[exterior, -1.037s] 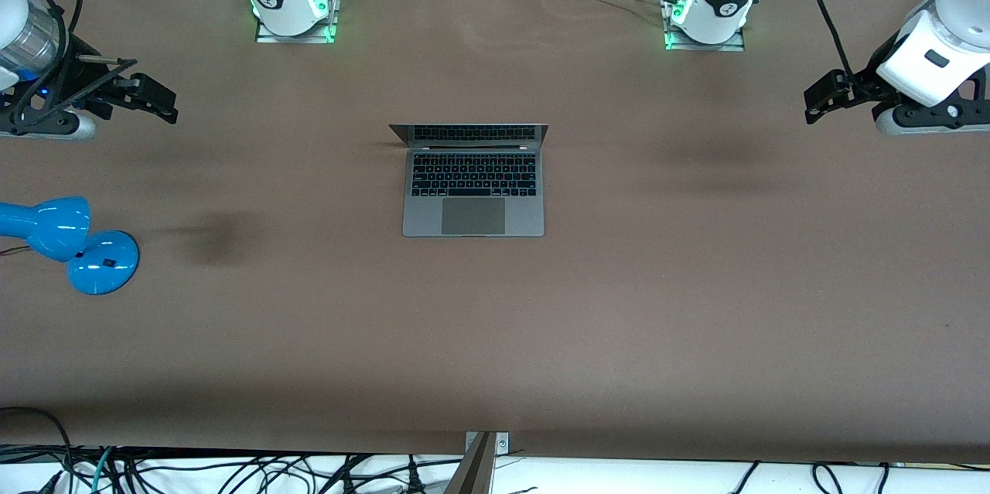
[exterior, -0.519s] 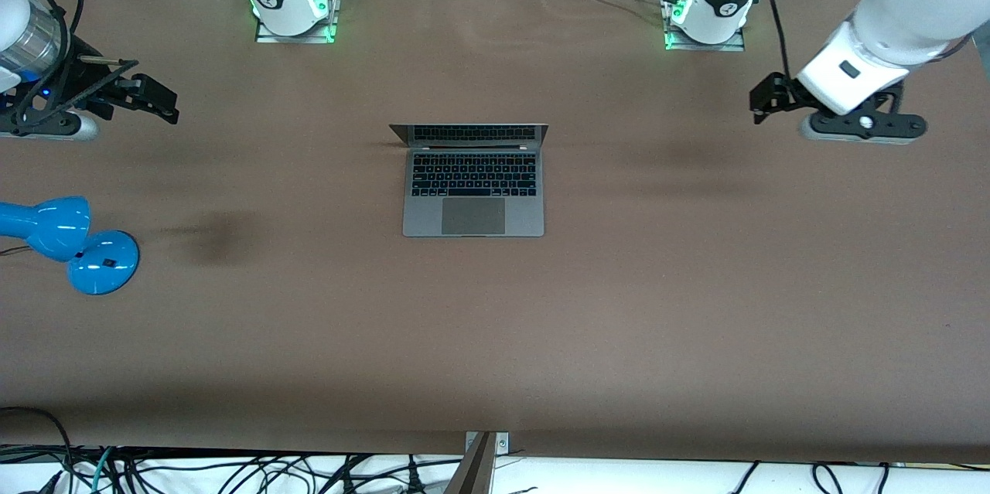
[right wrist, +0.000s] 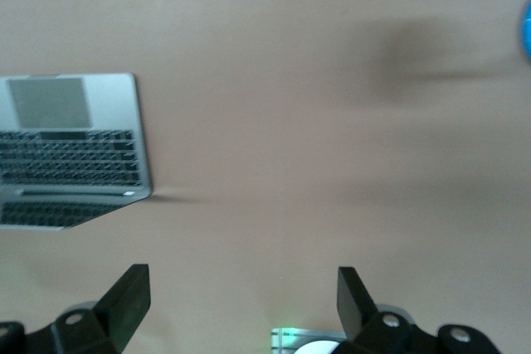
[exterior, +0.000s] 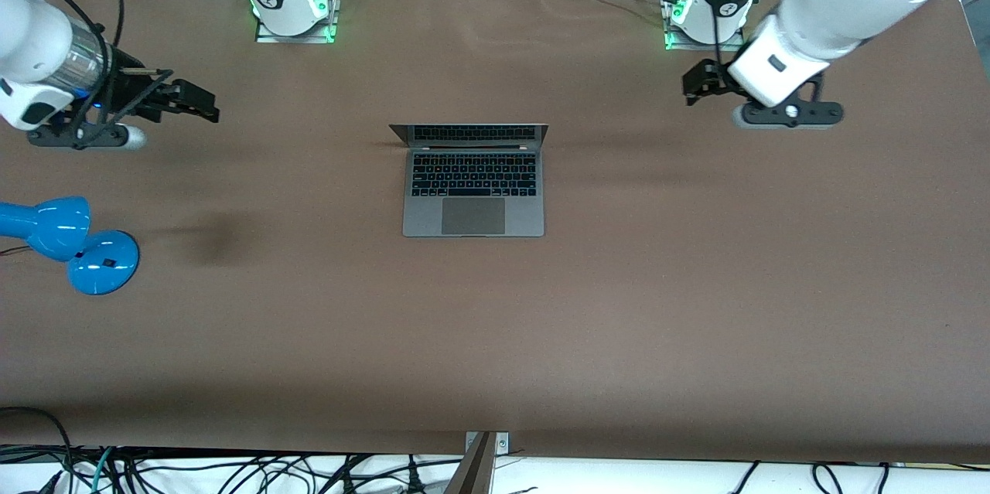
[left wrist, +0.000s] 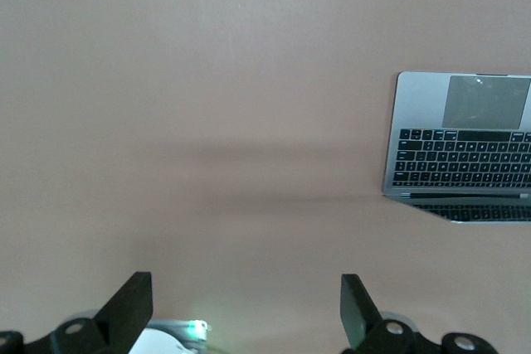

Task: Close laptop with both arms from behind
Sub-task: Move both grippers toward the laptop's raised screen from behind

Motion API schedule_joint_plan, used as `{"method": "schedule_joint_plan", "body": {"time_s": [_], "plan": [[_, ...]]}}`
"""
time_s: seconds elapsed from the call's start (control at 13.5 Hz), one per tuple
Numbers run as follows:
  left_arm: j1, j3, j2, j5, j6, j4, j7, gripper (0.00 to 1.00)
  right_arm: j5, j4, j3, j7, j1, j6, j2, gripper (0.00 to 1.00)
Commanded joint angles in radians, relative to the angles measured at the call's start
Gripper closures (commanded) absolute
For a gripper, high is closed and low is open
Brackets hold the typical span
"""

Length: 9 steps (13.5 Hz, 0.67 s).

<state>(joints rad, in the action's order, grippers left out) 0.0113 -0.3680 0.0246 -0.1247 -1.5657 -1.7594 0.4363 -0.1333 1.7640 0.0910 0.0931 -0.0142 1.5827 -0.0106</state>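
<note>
Laptop (exterior: 473,183) sits open at mid-bench (exterior: 619,308), between the 2 grippers. Left gripper (exterior: 694,81) and right gripper (exterior: 203,101) hover over bare bench, both wide open, holding nothing.

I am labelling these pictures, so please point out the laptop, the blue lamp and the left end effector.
laptop (exterior: 472,216): front view, on the trackpad.
blue lamp (exterior: 103,262): front view, on its round base.
left end effector (exterior: 694,82): front view, between its fingertips, over bare table.
</note>
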Motion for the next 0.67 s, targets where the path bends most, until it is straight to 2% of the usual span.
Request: {"method": "schedule_joint_plan", "body": {"time_s": [0.0, 0.15, 0.37, 0.52, 0.59], "plan": [[0.001, -0.084, -0.064, -0.013, 0.019, 0.064, 0.152, 0.0, -0.017, 0.022, -0.002, -0.01, -0.076, 0.014, -0.003, 0.0], [0.001, -0.121, -0.084, -0.015, 0.019, 0.078, 0.177, 0.0, -0.002, 0.022, -0.001, 0.016, -0.143, 0.039, 0.004, 0.0], [-0.013, -0.134, -0.136, -0.061, 0.007, 0.081, 0.205, 0.0, 0.014, 0.018, -0.001, 0.036, -0.248, 0.085, 0.04, 0.0], [-0.023, -0.14, -0.185, -0.085, -0.019, 0.084, 0.258, 0.0, 0.011, 0.017, -0.001, 0.042, -0.285, 0.088, 0.069, 0.0], [-0.036, -0.146, -0.202, -0.084, -0.042, 0.081, 0.266, 0.0, 0.009, 0.014, -0.001, 0.043, -0.293, 0.089, 0.079, 0.04]]}}
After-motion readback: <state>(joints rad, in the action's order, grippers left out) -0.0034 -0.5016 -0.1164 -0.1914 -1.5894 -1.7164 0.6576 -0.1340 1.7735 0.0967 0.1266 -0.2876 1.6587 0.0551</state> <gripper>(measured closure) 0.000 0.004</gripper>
